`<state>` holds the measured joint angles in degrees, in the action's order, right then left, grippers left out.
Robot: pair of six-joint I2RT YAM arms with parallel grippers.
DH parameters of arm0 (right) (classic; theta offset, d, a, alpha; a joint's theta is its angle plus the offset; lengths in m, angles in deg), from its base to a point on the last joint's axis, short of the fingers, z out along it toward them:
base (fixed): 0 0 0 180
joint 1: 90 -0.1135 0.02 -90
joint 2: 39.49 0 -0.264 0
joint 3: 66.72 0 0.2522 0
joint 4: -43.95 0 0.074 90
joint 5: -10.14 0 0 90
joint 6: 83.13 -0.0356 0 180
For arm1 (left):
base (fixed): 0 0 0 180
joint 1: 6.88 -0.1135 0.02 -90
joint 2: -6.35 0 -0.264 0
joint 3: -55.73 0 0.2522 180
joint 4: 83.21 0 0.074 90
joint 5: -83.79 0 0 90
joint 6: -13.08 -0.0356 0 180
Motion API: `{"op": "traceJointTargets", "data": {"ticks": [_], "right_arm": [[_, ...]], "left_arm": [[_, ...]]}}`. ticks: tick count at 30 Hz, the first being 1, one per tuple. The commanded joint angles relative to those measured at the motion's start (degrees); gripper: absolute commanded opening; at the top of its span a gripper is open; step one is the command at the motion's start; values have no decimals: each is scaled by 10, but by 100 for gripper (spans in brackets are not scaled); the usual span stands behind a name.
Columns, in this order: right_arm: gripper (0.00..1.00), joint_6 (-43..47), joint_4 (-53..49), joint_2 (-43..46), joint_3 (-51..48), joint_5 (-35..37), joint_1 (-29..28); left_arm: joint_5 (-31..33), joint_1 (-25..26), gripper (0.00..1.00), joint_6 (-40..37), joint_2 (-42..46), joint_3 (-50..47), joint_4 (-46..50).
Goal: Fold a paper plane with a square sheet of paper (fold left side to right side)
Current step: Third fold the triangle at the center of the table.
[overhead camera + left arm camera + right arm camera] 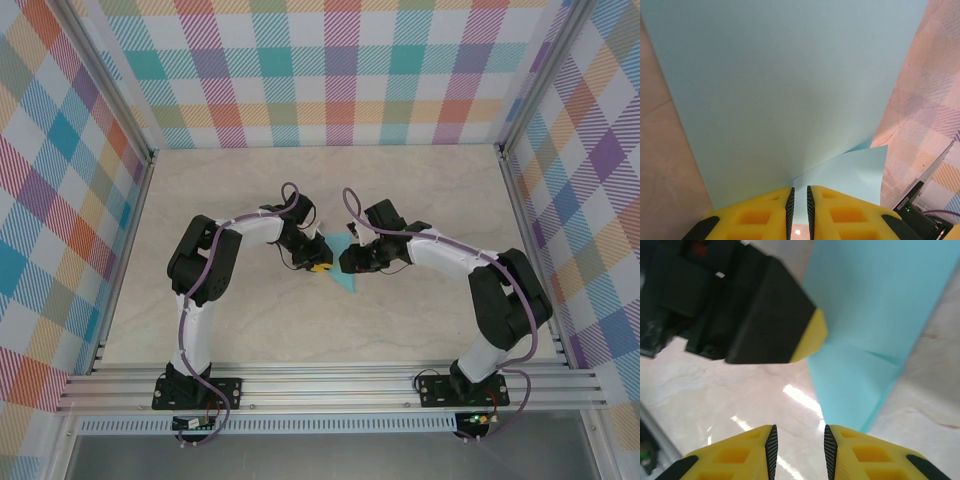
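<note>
Two grippers meet tip to tip at the middle of the table (400,190), over the paper (346,280), which lies there as a narrow turquoise wedge with its point toward the near edge. The left gripper (800,194) has its yellow pads drawn in to a sliver. Turquoise shows in that slit, so I judge it is pinching a layer at the paper's left side, probably to hold the paper in place while the right gripper works. In its wrist view a broad face of paper spreads ahead, with a smaller flap lower on the right. The right gripper (799,435) stands moderately parted with nothing between its pads and bare table beneath. The paper lies just beyond its tips and to their right, apart from them. It seems placed to pin or crease the fold.
</note>
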<state>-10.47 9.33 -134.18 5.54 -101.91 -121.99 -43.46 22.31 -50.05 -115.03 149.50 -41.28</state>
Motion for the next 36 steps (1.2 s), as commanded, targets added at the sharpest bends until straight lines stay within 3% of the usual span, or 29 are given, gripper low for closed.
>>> {"op": "traceJointTargets", "data": {"ticks": [1,12,26,36], "right_arm": [[31,-30,8,-12,-17,-77,-11],[31,-44,-16,-90,5,-40,-14],[31,-42,-64,-110,1,-13,-14],[17,-68,-92,-89,-60,-12,-4]], "left_arm": [[73,5,18,-7,-35,-21,24],[76,5,18,-8,-32,-19,29],[81,5,17,-9,-33,-14,34],[87,4,17,-11,-39,-6,38]]}}
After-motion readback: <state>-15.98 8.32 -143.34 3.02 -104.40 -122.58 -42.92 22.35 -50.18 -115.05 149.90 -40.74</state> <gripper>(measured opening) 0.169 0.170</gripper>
